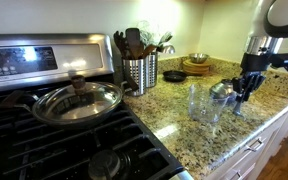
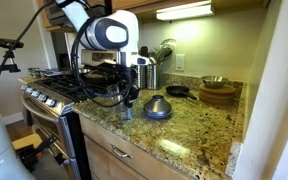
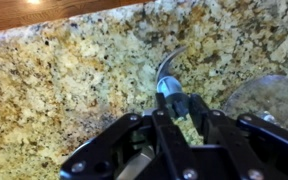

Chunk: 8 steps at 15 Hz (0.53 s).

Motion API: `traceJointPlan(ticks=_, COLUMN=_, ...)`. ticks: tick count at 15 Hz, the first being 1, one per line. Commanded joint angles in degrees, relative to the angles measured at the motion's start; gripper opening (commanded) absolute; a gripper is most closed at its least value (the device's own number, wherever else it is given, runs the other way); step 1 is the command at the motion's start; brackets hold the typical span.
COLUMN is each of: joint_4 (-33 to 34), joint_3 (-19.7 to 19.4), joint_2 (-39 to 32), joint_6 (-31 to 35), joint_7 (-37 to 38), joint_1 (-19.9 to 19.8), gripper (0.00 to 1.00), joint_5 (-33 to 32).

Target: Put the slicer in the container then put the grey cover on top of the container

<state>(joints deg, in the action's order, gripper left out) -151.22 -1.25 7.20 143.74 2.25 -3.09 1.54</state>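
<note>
Pickup is just starting: pincer [image 3: 179, 100] is pinching the slicer [image 3: 167, 78], jaws nearly shut, low on the counter [image 3: 64, 70]. Container [image 1: 202, 100] is standing beside the pincer, cover [image 2: 157, 107] sitting near; both placements are waiting.
</note>
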Motion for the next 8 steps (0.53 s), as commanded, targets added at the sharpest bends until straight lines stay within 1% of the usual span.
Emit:
traceJointPlan(ticks=1, joint_4=-0.09, joint_3=-0.54, joint_2=-0.27, joint_6=1.16, joint_7=0.41, joint_1=-0.06, gripper=0.13, joint_5=-0.24)
traceJointPlan(ticks=3, joint_4=-0.13, joint_3=-0.55, joint_2=-0.11, joint_6=1.24, joint_7=0.36, joint_1=-0.04, gripper=0.08, joint_5=-0.18)
traceJointPlan(ticks=8, joint_4=-0.27, joint_3=-0.63, joint_2=0.73, joint_6=0.27, joint_7=-0.11, joint_1=-0.04, gripper=0.08, joint_5=-0.16)
